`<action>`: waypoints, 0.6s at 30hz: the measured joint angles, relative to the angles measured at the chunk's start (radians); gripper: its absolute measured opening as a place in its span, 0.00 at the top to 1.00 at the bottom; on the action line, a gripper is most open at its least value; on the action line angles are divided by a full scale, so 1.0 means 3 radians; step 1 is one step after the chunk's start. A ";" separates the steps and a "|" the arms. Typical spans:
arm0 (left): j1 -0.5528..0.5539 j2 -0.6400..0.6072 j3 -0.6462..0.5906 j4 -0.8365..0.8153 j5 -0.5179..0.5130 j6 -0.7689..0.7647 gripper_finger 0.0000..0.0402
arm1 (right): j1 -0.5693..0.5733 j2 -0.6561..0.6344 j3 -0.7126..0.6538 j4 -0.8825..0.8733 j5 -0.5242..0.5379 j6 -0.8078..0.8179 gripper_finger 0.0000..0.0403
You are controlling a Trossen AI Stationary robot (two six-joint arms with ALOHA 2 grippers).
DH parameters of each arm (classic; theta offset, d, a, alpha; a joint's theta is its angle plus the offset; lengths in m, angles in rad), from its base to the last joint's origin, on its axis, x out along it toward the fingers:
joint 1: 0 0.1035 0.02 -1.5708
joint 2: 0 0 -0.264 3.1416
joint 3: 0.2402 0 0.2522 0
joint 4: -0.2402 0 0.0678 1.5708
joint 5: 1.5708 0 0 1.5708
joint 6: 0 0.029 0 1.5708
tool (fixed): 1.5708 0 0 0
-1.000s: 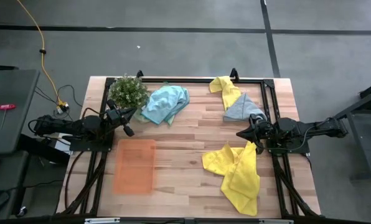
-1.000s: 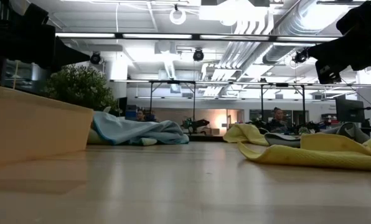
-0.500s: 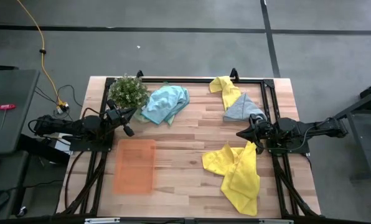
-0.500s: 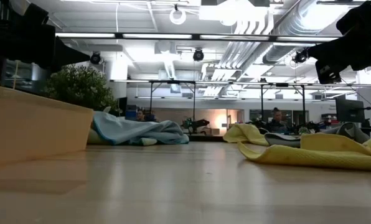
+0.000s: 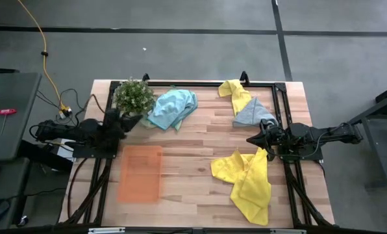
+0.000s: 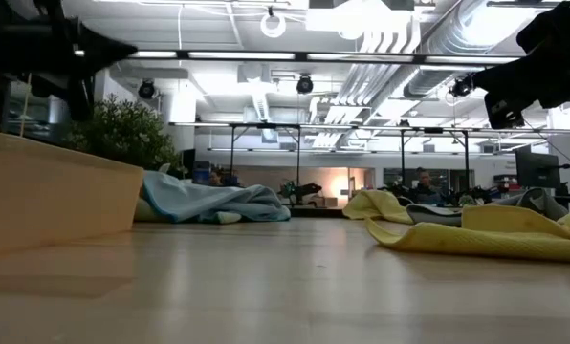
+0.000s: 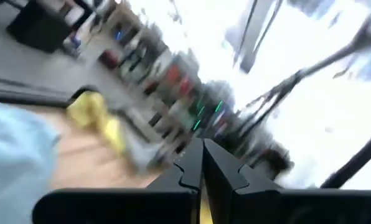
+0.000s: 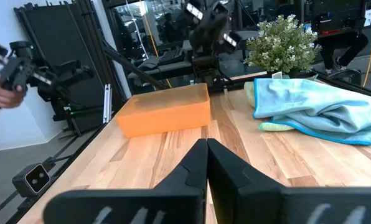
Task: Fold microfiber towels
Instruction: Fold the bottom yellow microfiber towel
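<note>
A large yellow towel [image 5: 245, 179] lies crumpled at the near right, just below my right gripper [image 5: 250, 138], which is shut and empty above the table. A light blue-teal towel [image 5: 173, 107] lies bunched at the far middle, on top of a pale green one [image 8: 277, 126]. A smaller yellow towel [image 5: 236, 94] and a grey towel [image 5: 252, 114] lie at the far right. My left gripper [image 5: 134, 119] is shut and empty beside the plant, at the left side. Its wrist view [image 7: 202, 163] is blurred.
A small bushy green plant [image 5: 134, 95] stands at the far left, close to my left gripper. A translucent orange bin [image 5: 140, 172] lies at the near left. Bare wood [image 5: 193, 149] shows in the table's middle. A black frame [image 5: 281, 104] runs along the table's sides.
My left gripper has turned about its wrist and risen a little, staying shut. The towels have not moved.
</note>
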 joint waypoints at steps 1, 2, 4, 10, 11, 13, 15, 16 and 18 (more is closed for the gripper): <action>0.0015 0.0024 0.0007 0.0201 -0.0008 0.0035 0.99 | 0.0000 0.0000 -0.0001 0.0001 0.0000 0.0000 1.00; 0.0032 0.0068 0.0036 0.0337 0.0050 0.0135 0.99 | 0.0000 0.0000 -0.0001 0.0001 0.0001 -0.0001 1.00; 0.0055 0.0174 0.0179 0.0369 0.0323 0.0338 0.99 | 0.0000 0.0001 0.0000 0.0000 0.0001 0.0000 1.00; 0.0079 0.1078 0.1003 -0.0414 0.0667 0.0602 0.93 | 0.0001 0.0000 -0.0001 0.0001 0.0001 0.0001 1.00; 0.0079 0.1302 0.1152 -0.0526 0.0696 0.0662 0.91 | 0.0001 0.0000 -0.0001 0.0001 0.0001 0.0000 1.00; 0.0079 0.1782 0.1416 -0.0720 0.0753 0.0752 0.86 | 0.0001 0.0000 -0.0001 0.0001 0.0000 -0.0001 1.00; 0.0079 0.2282 0.1629 -0.0804 0.0834 0.0830 0.80 | 0.0001 0.0000 0.0000 0.0001 0.0001 0.0000 1.00; 0.0079 0.2546 0.1732 -0.0787 0.0902 0.0858 0.77 | -0.0001 0.0000 -0.0001 -0.0001 0.0000 -0.0001 1.00; 0.0079 0.3056 0.1929 -0.0780 0.1042 0.0865 0.71 | 0.0001 0.0000 -0.0001 0.0001 0.0001 0.0001 1.00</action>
